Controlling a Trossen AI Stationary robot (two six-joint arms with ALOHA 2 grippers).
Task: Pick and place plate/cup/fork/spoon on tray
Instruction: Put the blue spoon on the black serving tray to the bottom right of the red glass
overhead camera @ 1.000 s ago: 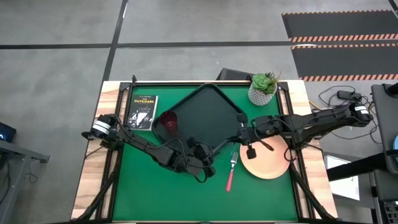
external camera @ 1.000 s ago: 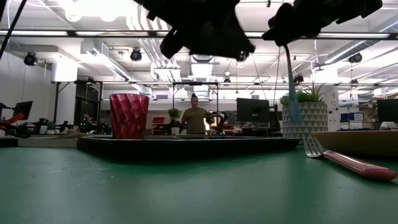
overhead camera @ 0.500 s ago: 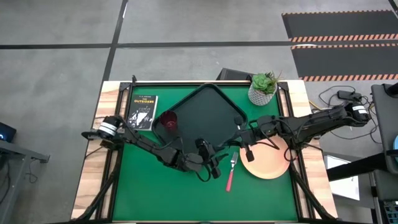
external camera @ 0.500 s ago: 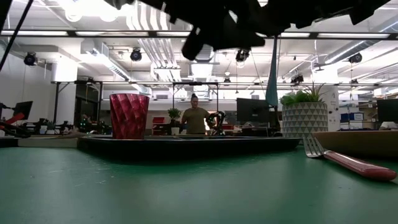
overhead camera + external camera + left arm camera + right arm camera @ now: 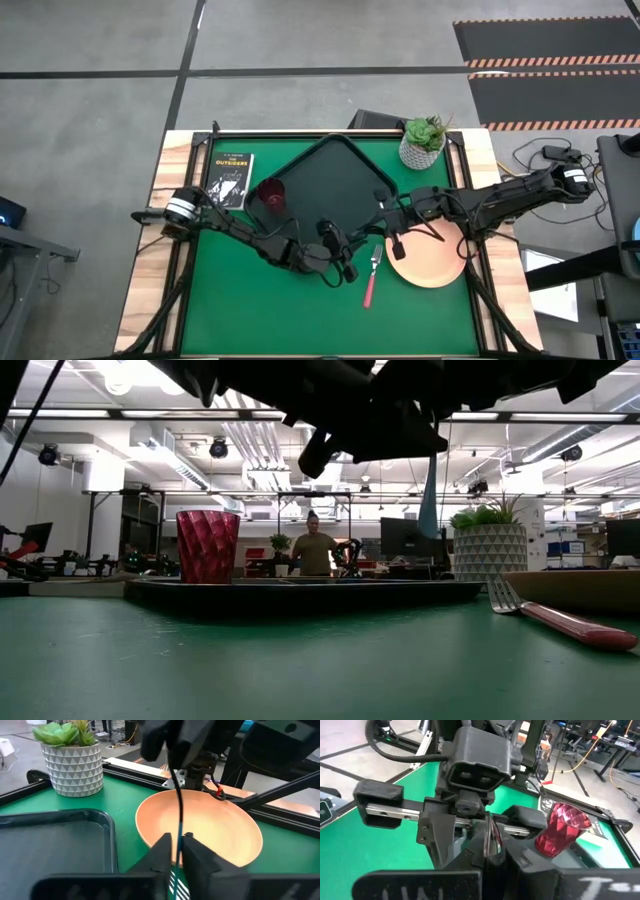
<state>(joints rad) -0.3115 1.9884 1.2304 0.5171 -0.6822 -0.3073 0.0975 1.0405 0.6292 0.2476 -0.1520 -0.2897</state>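
Green table (image 5: 260, 300) open in front; both grippers' fingers clamped on spoon (image 5: 428, 495) near tray (image 5: 330, 180) edge.

Left claw (image 5: 347, 262) closed, right claw (image 5: 393, 238) closed, facing each other

Spoon (image 5: 428, 500) bowl hidden behind arms; fork (image 5: 560, 618) handle fully in view.

potted plant (image 5: 424, 141), black book (image 5: 230, 180), green table (image 5: 260, 310)
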